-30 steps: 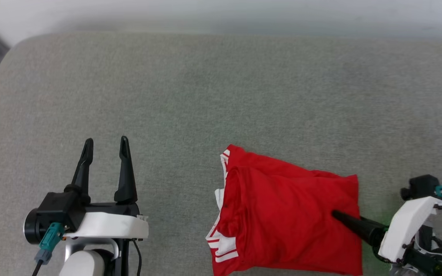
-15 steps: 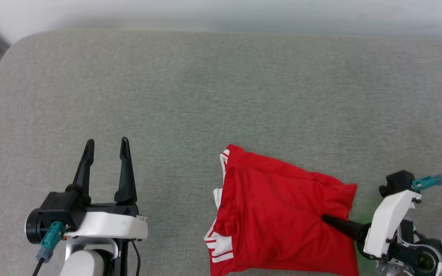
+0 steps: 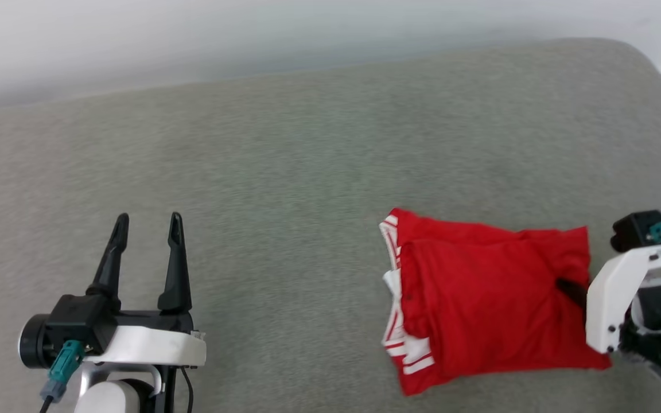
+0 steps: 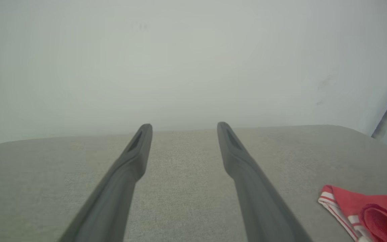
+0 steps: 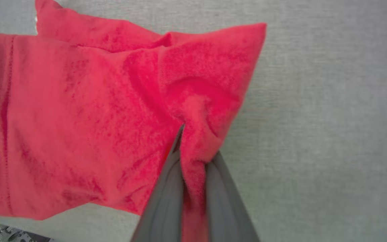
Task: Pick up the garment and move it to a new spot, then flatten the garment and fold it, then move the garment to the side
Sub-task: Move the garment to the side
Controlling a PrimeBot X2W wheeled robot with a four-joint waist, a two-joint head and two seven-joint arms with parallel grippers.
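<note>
On grey woven cushion, folded red garment between clamped right fingers; left fingers wide, empty.

A plain indoor room, kind unclear: a grey fabric cushion (rounded corners, sofa-like) against a bare pale wall.

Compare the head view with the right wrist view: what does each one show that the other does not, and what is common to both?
Head view, not the right wrist view: the left gripper, open and apart from the folded red jersey T-shirt, and the white striped sleeve trim at the shirt's left edge. Right wrist view, not the head view: the right gripper seen close, its two long dark fingers shut on a pinched ridge of red cloth. Both: the shirt, the grey fabric surface under it, and the right gripper.
</note>
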